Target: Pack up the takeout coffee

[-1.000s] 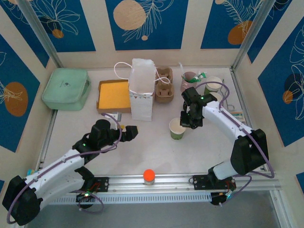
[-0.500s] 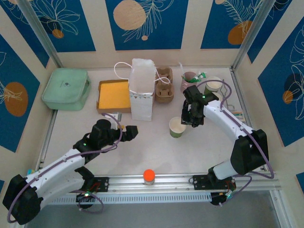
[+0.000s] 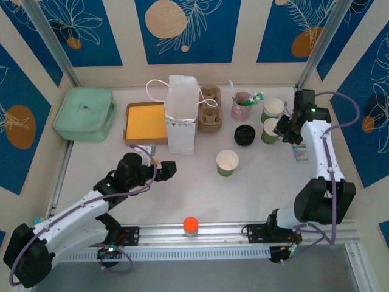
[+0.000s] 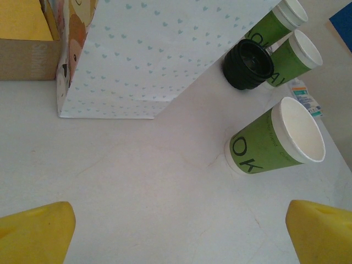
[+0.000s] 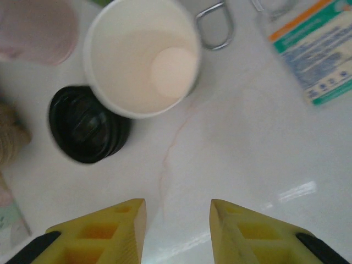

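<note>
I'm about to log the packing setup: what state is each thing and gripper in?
paper bag: upright
front green cup: upright, lidless, empty
middle green cup: upright, lidless, empty
back green cup: upright, lidless
black lid: on the table, on none of those cups
mint case: closed
yellow box: open
left gripper: open, empty
right gripper: open, empty

We saw the left arm stretched low from the near left corner, the left gripper (image 3: 168,168) pointing right with its yellow fingers (image 4: 38,231) spread wide. The right arm rose along the right side, and the right gripper (image 3: 281,129) faced left, its fingers (image 5: 104,228) narrowly parted.
</note>
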Tool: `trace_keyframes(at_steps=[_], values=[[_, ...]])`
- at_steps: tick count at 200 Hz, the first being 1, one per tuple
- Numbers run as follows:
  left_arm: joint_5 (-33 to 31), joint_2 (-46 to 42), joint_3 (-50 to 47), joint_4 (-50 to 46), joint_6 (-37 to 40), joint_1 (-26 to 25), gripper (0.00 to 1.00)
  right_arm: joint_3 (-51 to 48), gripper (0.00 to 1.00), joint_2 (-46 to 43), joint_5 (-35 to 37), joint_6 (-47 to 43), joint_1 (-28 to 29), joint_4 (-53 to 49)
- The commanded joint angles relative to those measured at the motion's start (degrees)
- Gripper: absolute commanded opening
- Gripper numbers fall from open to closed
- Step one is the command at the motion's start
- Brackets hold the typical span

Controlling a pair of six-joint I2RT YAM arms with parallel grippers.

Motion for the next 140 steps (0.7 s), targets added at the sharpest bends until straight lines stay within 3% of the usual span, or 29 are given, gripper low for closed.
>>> trace_keyframes(at_steps=[1,102,140], values=[[-1.5,-1.3,0.1,-0.4,1.0,-0.4,0.98,2.1,0.37,3.8,-1.9,-0.6,-3.2,1.1],[-2.5,-1.8,-0.3,-0.7,1.2,-0.4,0.98,7.5,0.35,17.1,-2.7,-0.2,-3.7,4.7],[-2.7,-1.9,-0.4,-0.9,1.2,-0.4,0.99,6.7,0.27,18.3,-2.2,0.1,-3.2,5.5]])
